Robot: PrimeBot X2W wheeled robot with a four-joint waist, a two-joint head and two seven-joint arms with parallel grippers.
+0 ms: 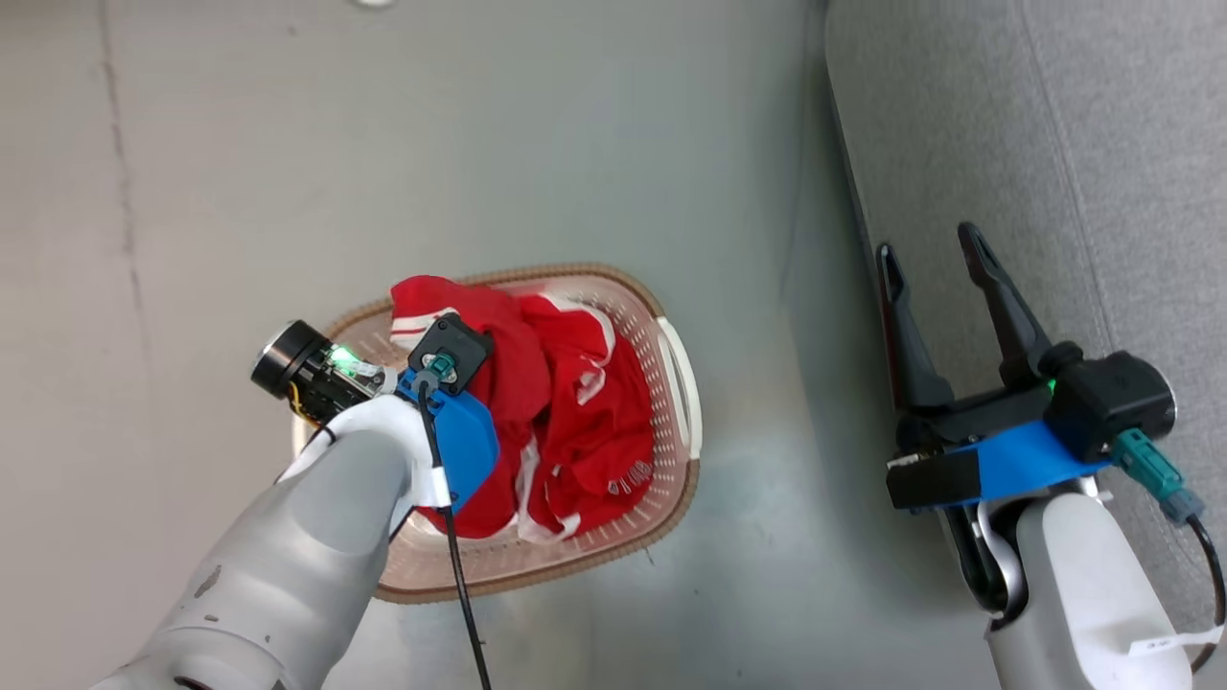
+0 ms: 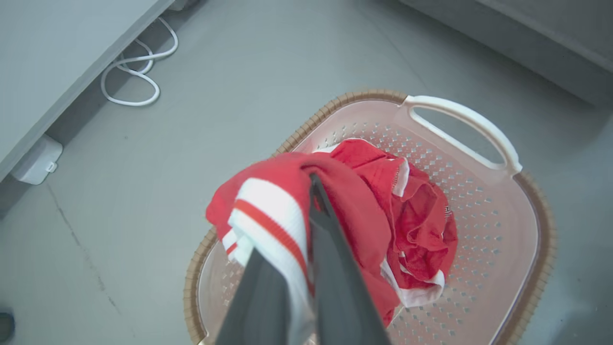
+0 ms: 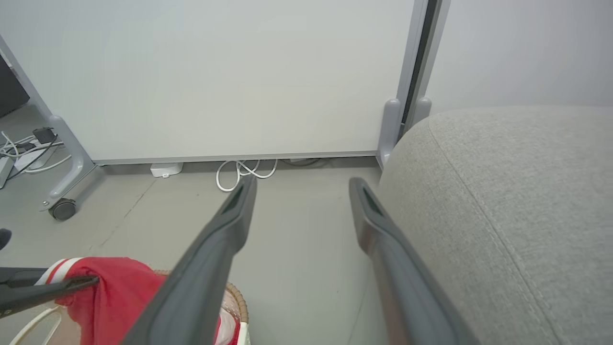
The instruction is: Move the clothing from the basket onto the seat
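Seen from the robot's head, a cream perforated basket (image 1: 686, 383) with a brown woven rim sits on a grey floor (image 1: 479, 144). The clothing (image 1: 566, 412), bright red with white trim, lies heaped inside it and covers most of the bottom. The robot's pale left forearm reaches in from the lower left, and its wrist sits over the near-left part of the heap.

The left wrist view looks down the left gripper (image 2: 309, 191). Its two dark fingers are clamped on a fold of the red clothing (image 2: 412, 225) beside a white-and-red striped cuff (image 2: 268, 211). The cuff drapes over one finger (hiding that finger's tip). The pinched fold is raised above the rest of the heap, which rests on the basket floor near a white side handle (image 2: 464, 122).

The right gripper (image 1: 928, 251) is well apart from the basket, over the edge of the seat (image 1: 1016, 144), a large grey cushion on the right. Its fingers are spread wide and hold nothing. In the right wrist view the spread right gripper (image 3: 301, 187) points towards a pale wheeled panel (image 3: 239, 72), with a coil of white cable (image 3: 244, 171) at the panel's foot. The seat (image 3: 503, 201) and its stitched seam are just beside the right finger. At lower left, the left gripper's fingers (image 3: 48, 289) pinch the red fabric (image 3: 115, 297).
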